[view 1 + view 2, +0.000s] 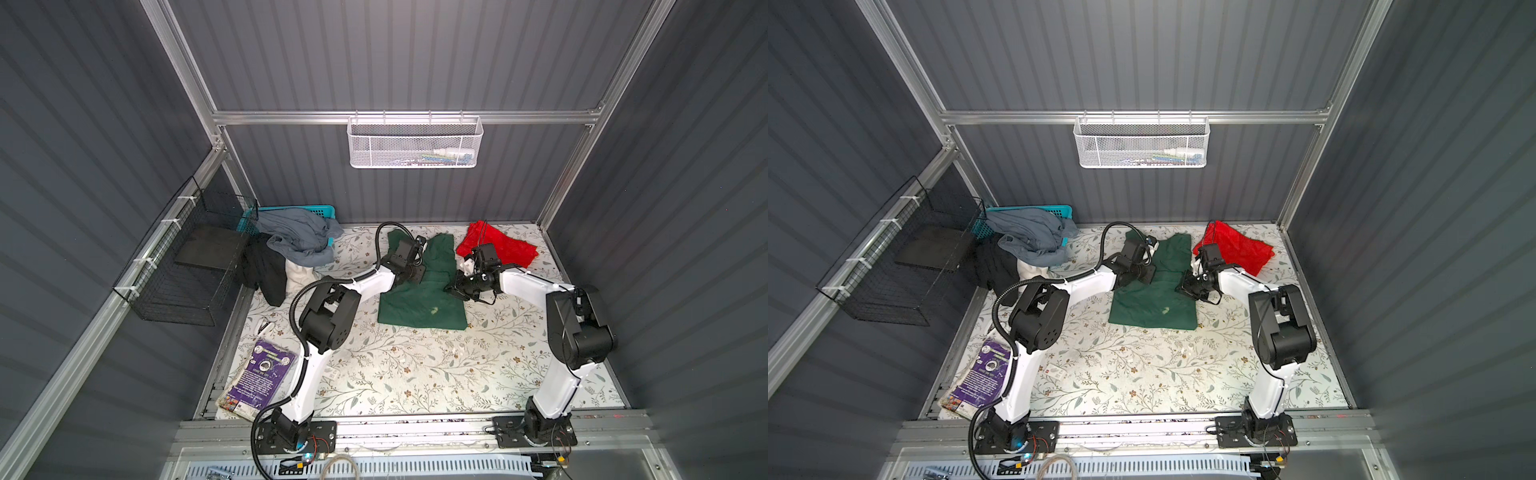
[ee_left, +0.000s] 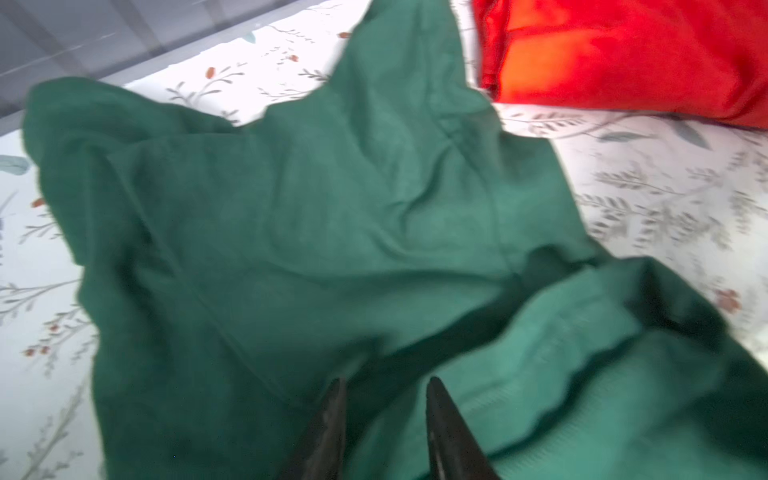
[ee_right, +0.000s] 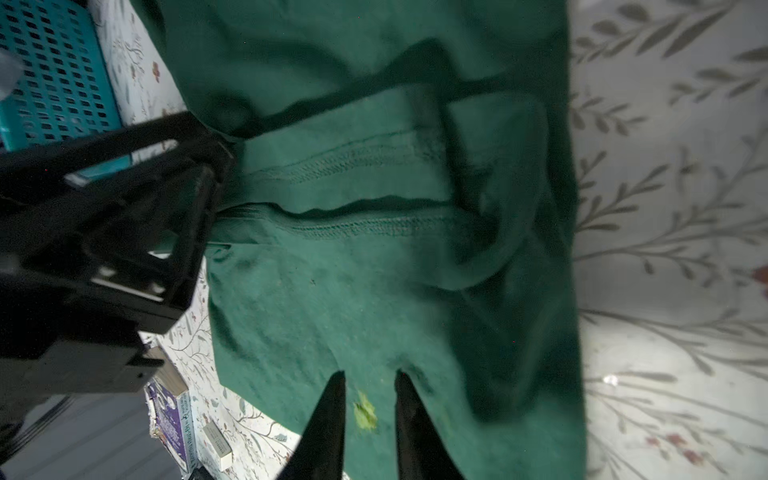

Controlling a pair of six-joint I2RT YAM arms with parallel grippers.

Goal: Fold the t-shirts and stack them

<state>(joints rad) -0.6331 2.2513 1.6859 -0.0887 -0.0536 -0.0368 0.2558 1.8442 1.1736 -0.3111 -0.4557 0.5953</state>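
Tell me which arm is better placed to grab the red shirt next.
Probably the right. The right gripper sits at the edge of the green shirt nearest the red shirt; the left gripper hovers over the green shirt, farther away.

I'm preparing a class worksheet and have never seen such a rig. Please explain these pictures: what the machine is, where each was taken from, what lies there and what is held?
Two robot arms stand at a flowered table, each ending in a two-fingered gripper. Two pictures look down from above; the other two come from cameras on the wrists. A green shirt lies mid-table, a red shirt behind it to the right, more clothes and a basket back left, a book front left. The right gripper is open over the green shirt; the left gripper has its fingers apart over it, grip unclear.
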